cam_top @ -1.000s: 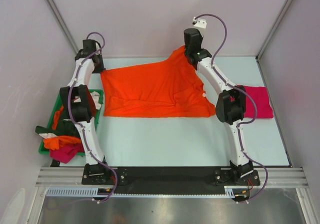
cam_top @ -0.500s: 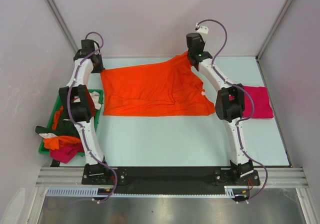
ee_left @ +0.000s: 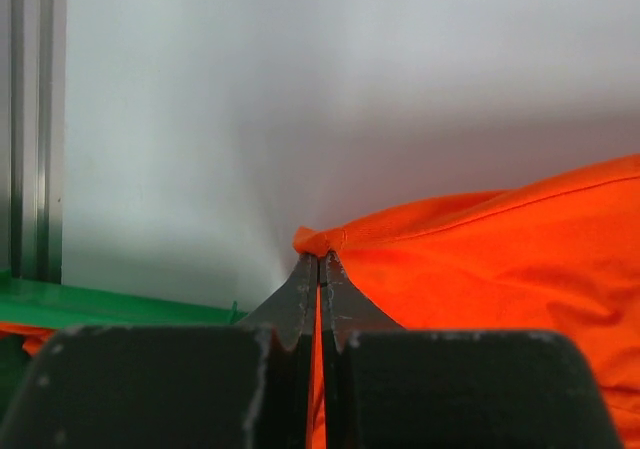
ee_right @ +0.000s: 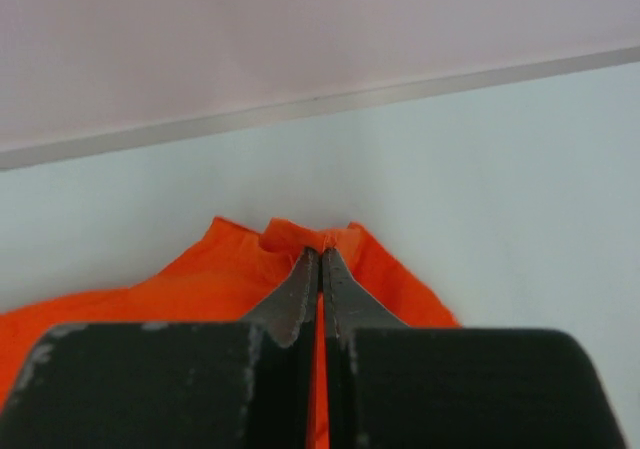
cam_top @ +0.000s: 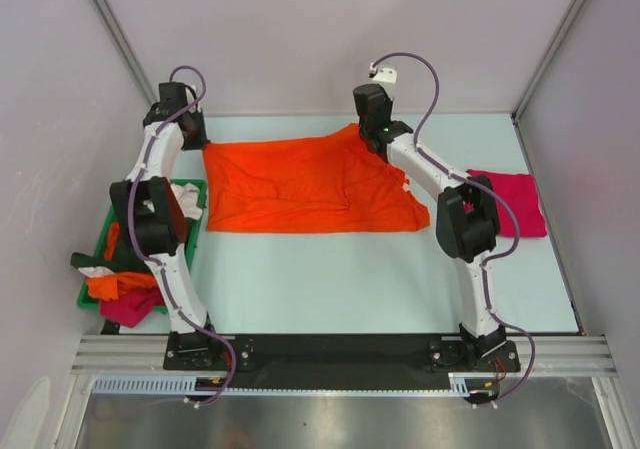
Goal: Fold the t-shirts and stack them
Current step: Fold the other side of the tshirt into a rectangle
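Right of the bin (cam_top: 197, 191), the orange shirt (cam_top: 300, 184) is spread on the bench (cam_top: 330, 279), far corners clamped by left pincer (ee_left: 319, 261) and right pincer (ee_right: 320, 255). Step judged: folding. Next: corners to be carried nearward, evenly.

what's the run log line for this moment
left gripper: shut on orange t-shirt far-left corner | right gripper: shut on its far edge | magenta t-shirt: folded, at right

Near table (cam_top: 330, 279) open; bin (cam_top: 86, 295) left, magenta t-shirt (cam_top: 520, 204) right.
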Available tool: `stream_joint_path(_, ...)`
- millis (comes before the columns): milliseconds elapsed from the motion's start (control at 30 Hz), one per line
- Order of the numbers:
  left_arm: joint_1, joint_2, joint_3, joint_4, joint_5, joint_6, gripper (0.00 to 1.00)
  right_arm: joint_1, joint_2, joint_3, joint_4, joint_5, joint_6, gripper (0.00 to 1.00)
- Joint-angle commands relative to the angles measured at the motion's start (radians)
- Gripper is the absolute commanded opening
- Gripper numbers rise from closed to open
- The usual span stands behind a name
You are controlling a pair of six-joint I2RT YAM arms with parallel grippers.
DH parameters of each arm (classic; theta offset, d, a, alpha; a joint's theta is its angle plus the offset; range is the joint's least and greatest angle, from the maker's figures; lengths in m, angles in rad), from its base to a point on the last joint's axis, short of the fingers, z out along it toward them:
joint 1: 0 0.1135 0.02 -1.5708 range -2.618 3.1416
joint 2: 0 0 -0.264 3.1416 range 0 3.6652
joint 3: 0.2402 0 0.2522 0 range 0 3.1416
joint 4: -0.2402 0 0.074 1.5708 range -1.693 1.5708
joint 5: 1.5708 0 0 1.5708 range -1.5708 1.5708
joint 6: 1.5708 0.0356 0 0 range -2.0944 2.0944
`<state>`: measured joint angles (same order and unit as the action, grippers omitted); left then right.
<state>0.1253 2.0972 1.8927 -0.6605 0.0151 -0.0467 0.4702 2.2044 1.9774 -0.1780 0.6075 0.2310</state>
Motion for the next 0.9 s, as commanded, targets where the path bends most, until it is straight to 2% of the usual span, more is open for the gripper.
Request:
stream_joint_path(0, -0.004, -0.141, -0.049, 0.048, 0.034, 0.021, 0.00, 0.045, -0.167, -0.119, 0.107, 0.063, -0.013, 0.00)
stream_joint_path(400, -0.004, -0.325, -0.306, 0.084, 0.075, 0.039, 0.00, 0.137, -0.431, -0.497, 0.095, 0.165, 0.062, 0.00)
stream_joint_path(633, -0.004, -0.425, -0.446, 0.087, 0.088, 0.066, 0.00, 0.183, -0.531, -0.624, 0.022, 0.201, 0.131, 0.00)
stream_joint_path(867, -0.004, -0.468, -0.503, 0.087, 0.085, 0.082, 0.00, 0.231, -0.583, -0.718, -0.051, 0.228, 0.226, 0.00)
